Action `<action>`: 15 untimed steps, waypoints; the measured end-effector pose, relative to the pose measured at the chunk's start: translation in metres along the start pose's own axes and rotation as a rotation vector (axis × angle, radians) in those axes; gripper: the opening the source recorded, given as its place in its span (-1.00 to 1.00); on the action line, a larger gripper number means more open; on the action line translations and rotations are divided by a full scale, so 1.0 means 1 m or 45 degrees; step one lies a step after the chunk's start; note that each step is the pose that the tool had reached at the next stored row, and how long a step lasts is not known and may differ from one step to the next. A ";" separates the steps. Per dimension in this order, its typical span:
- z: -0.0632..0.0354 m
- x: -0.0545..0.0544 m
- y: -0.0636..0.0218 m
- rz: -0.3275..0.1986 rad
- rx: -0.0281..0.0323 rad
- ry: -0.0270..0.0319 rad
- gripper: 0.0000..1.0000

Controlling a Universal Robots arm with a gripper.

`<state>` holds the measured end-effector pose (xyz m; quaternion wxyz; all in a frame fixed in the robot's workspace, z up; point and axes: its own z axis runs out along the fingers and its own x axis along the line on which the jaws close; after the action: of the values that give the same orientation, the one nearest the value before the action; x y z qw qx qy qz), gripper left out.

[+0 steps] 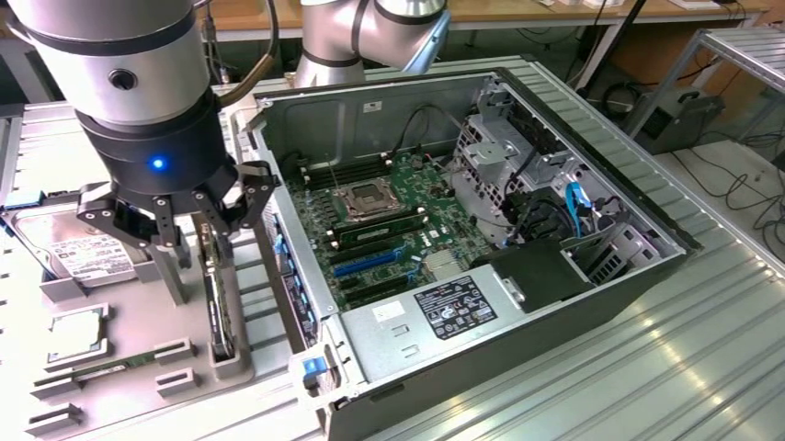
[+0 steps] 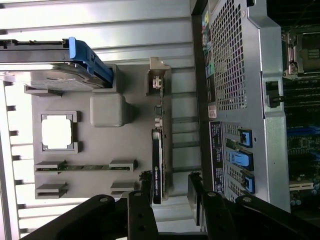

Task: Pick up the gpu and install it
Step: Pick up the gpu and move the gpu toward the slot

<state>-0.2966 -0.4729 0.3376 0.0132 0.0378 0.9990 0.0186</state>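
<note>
Exterior view: a grey moulded tray (image 1: 135, 308) rests on a ribbed metal bench (image 1: 638, 367), just beside an open computer case (image 1: 613, 285).

The tray has raised blocks, slots and shallow pockets:
- The gpu (image 1: 219, 294), a slim dark card, stands on edge in a long slot along the tray edge nearest the case.
- A silver hard drive (image 1: 73, 253) with a white label sits at the tray edge farthest from the case.
- A square silver processor chip (image 1: 76, 335) lies flat in a pocket.
- A narrow green memory stick (image 1: 110, 367) lies between small blocks.

The case lies on its side with the panel off. Inside it are a green motherboard (image 1: 405, 220), a boxy metal power supply (image 1: 429, 312) with a black label, and a blue cable (image 1: 574, 207).

The gripper (image 1: 184, 230) is black with jointed fingers. It hangs from a thick silver and black arm (image 1: 135, 92) that shows a small blue light, and it sits directly over the gpu. It is partly open and has hold of nothing.

In the wrist view, black fingers (image 2: 140, 210) stand to either side of one end of the gpu (image 2: 157, 165), not clamped on it. The card shows a thin black edge, with a silver bracket (image 2: 157, 75) at its other end.

Beyond the bench are a wooden desk (image 1: 516, 11) and loose cables (image 1: 736, 184) on the floor.
</note>
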 end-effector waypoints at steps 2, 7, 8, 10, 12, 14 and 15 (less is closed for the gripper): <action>0.0005 0.001 -0.0001 0.000 0.0000 0.0000 -0.15; 0.0015 0.003 -0.0003 0.000 -0.0002 -0.0001 -0.15; 0.0017 0.003 -0.0003 0.000 -0.0001 0.0000 -0.15; 0.0021 0.004 -0.0004 0.000 -0.0001 -0.0001 -0.15; 0.0024 0.005 -0.0004 0.000 -0.0001 0.0000 -0.15; 0.0029 0.006 -0.0005 0.000 -0.0001 0.0000 -0.15; 0.0031 0.006 -0.0006 0.000 0.0000 0.0001 -0.15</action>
<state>-0.3023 -0.4729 0.3343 0.0131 0.0378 0.9990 0.0186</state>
